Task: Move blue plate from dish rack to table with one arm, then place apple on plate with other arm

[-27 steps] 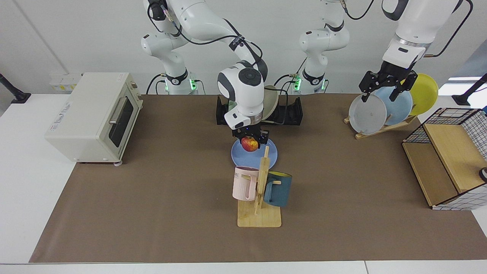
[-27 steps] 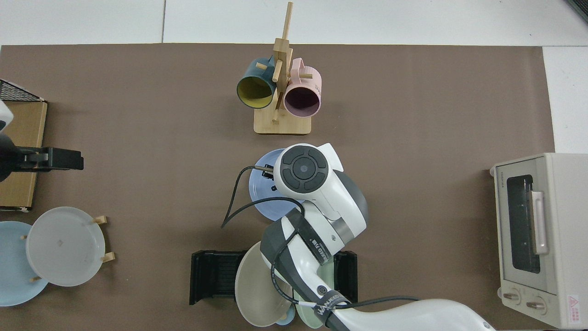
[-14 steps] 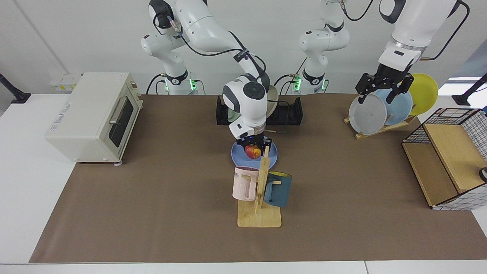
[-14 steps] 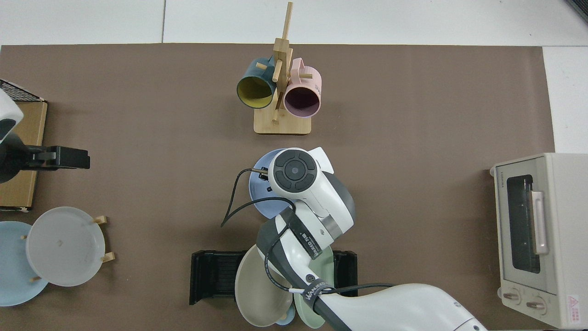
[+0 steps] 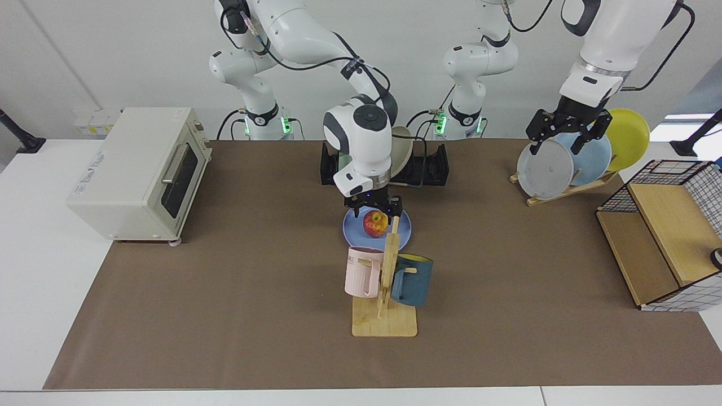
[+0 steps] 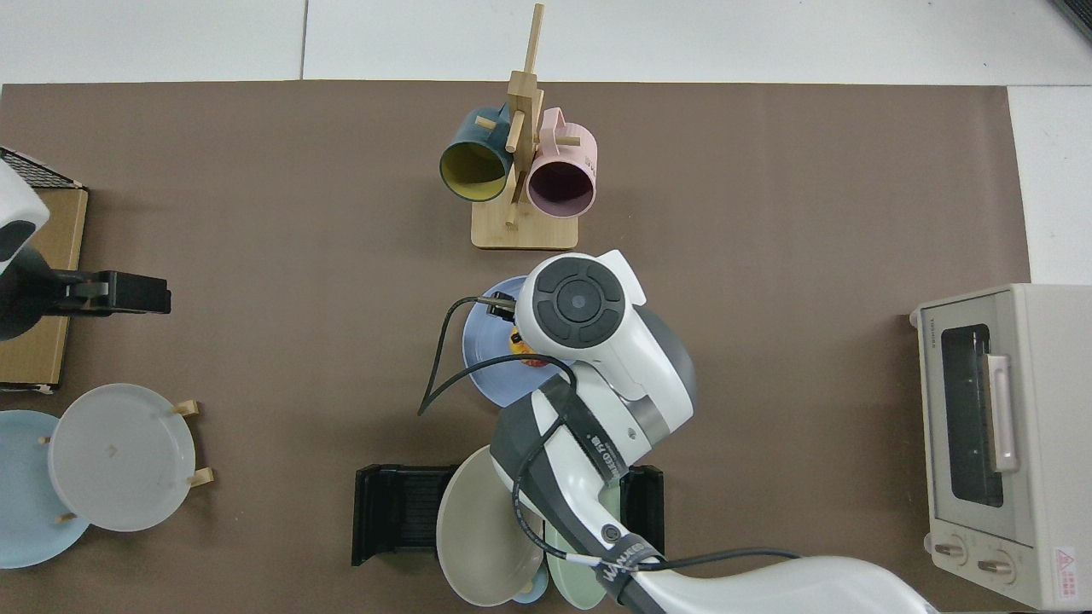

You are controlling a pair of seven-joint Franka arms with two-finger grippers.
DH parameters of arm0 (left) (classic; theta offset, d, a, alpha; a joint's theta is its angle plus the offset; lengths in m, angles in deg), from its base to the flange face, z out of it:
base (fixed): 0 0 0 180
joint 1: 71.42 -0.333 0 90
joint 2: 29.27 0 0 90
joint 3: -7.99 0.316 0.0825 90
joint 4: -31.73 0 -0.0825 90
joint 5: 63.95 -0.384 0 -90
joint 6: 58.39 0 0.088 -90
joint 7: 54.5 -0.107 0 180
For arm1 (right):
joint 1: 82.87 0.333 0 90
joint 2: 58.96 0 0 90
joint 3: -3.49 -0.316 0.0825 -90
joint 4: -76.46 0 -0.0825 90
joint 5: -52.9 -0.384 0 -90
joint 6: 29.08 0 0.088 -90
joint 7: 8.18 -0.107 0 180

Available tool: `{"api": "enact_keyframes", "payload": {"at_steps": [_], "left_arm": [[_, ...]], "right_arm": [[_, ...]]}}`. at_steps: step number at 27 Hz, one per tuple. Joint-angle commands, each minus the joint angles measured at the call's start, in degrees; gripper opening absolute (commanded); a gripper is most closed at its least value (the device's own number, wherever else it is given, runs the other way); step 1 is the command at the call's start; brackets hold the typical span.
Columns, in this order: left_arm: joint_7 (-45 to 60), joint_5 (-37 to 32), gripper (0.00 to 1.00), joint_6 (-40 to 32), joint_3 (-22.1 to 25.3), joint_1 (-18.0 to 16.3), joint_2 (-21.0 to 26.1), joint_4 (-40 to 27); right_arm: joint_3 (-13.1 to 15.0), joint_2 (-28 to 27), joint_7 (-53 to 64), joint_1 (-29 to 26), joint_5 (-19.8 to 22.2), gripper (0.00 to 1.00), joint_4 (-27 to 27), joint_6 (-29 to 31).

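Apple point(image 5: 374, 223) sits on the blue plate point(image 5: 354, 230), and the plate lies flat on the brown mat of the tabletop point(image 5: 225, 282), just on the near side of the black dish rack point(image 5: 430, 167). I read both halves of the task as done, bar the arm clearing away.

Right gripper point(image 5: 374, 210) hangs directly over the apple, fingers spread wide to either side of it and not pinching it; the apple looks to be resting on its own. What I judge is left: lift this arm clear without nudging the fruit, which could roll on the glossy plate.

Left gripper point(image 5: 566, 128) waits far off to the right of the facing view, in front of the grey and pale blue plates on the slanted wooden plate stand point(image 5: 555, 193), fingers open and empty.

View differences: the facing camera gives me the apple whole and the gap at each finger. From above, the right arm's wrist covers most of it; only a sliver of apple point(image 6: 517, 345) shows on the blue plate point(image 6: 485, 362). The top view does show the dish rack point(image 6: 397, 513) holding a beige and a pale green plate, and the mug tree point(image 6: 522, 217) standing just beyond the plate, not touching it.
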Motion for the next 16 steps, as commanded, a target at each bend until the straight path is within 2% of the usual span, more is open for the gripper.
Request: {"api": "enact_keyframes", "payload": {"at_steps": [1, 7, 16], "left_arm": [[0.3, 0.83, 1.0, 0.09, 0.37, 0.56, -0.36, -0.85], [0.03, 0.66, 1.0, -0.18, 0.46, 0.56, -0.62, -1.2], [0.03, 0.57, 1.0, -0.09, 0.46, 0.56, -0.62, -1.47]], "right_arm": [[-0.6, 7.05, 7.86, -4.82, -1.0, 1.0, -1.03, -4.8], [-0.25, 12.41, 17.44, -9.83, -1.09, 1.0, -1.03, -9.55], [-0.17, 16.02, 36.86, -20.28, -1.0, 1.0, -1.03, -13.25]]}}
